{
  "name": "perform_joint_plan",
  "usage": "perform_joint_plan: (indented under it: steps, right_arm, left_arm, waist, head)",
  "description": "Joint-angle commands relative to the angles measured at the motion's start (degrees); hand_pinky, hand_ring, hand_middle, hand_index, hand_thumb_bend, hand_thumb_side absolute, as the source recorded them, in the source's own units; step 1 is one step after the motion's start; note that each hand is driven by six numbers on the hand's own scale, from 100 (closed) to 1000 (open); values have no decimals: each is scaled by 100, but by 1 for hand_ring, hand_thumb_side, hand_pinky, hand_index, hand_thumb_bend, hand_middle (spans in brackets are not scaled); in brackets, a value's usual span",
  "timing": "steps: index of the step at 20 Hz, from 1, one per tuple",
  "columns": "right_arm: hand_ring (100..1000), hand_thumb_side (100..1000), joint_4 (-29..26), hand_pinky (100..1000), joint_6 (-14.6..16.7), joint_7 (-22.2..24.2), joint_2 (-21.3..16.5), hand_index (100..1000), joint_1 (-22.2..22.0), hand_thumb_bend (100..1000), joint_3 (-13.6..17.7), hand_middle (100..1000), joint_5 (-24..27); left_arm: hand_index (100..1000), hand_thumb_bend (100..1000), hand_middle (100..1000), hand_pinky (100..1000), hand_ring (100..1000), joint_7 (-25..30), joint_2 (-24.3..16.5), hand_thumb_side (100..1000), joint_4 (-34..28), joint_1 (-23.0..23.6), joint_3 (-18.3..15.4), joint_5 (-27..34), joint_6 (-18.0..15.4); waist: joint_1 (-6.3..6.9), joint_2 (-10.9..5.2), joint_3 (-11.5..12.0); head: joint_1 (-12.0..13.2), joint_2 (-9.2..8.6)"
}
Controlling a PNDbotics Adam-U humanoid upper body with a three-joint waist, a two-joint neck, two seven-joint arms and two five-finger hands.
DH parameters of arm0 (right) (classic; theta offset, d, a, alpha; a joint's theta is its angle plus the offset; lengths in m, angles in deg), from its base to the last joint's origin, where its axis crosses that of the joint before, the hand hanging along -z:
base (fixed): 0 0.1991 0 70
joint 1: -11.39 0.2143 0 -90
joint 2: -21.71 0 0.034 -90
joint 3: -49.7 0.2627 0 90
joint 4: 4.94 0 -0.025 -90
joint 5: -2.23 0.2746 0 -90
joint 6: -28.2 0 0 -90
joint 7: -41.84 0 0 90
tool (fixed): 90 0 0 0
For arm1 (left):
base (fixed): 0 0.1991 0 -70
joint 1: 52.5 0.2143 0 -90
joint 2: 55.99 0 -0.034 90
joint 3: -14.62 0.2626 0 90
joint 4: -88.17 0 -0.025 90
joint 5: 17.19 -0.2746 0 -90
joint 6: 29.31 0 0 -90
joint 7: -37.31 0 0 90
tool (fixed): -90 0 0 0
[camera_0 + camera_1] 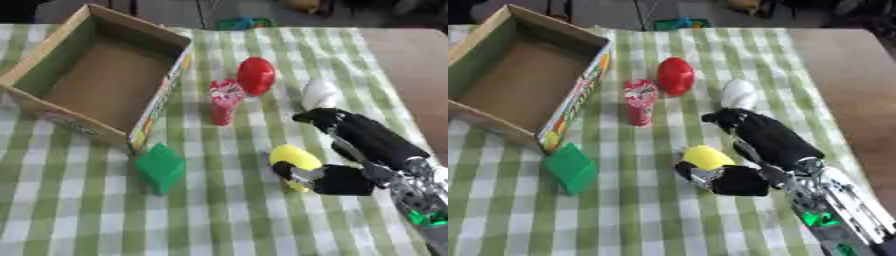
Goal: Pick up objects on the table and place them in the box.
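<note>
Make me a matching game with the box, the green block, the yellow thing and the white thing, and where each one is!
Things:
1. box
2. green block
3. yellow thing
4. white thing

Places:
A. right by the right hand's thumb
B. far left of the table
C. just in front of the box's near corner
D. right of the red round thing

Pairs: 1-B, 2-C, 3-A, 4-D
</note>
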Motion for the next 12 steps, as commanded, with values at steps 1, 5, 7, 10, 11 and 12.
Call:
perform_joint_plan:
  steps: [1, 5, 7, 10, 11, 12]
  right_arm:
    - [929, 940, -47, 830, -31, 108, -135, 950, -10, 598, 24, 844, -95]
    - [928, 931, 56, 830, -53, 150, -137, 949, -25, 592, 19, 844, -133]
    - [928, 933, 147, 830, -59, 144, -140, 948, -18, 587, 11, 844, -148]
    - [927, 930, 250, 830, -54, 121, -149, 948, -3, 585, 7, 845, -156]
    - [927, 922, 285, 830, -49, 123, -155, 947, -4, 582, 0, 843, -148]
    - [927, 922, 317, 830, -42, 127, -160, 947, -1, 582, -7, 843, -136]
  left_arm:
    - [783, 100, 760, 781, 775, 4, -87, 1000, -80, -72, -40, 6, 11]
    - [783, 100, 761, 780, 770, 10, -80, 1000, -80, -74, -36, 13, 16]
    - [782, 100, 760, 780, 768, 14, -75, 1000, -80, -73, -31, 16, 20]
    - [782, 100, 759, 780, 767, 21, -72, 1000, -80, -68, -28, 20, 22]
    - [782, 100, 758, 779, 764, 22, -71, 1000, -80, -69, -27, 21, 22]
    - [782, 100, 758, 779, 764, 22, -70, 1000, -80, -70, -27, 23, 22]
  waist:
    - [40, -86, 7]
    - [54, -80, 18]
    - [62, -81, 29]
    - [68, -82, 39]
    - [70, -82, 43]
    - [72, -81, 46]
  head:
    - [-41, -91]
    - [-63, -106]
    - [-80, -117]
    - [-103, -124]
    - [-115, -135]
    - [-124, -142]
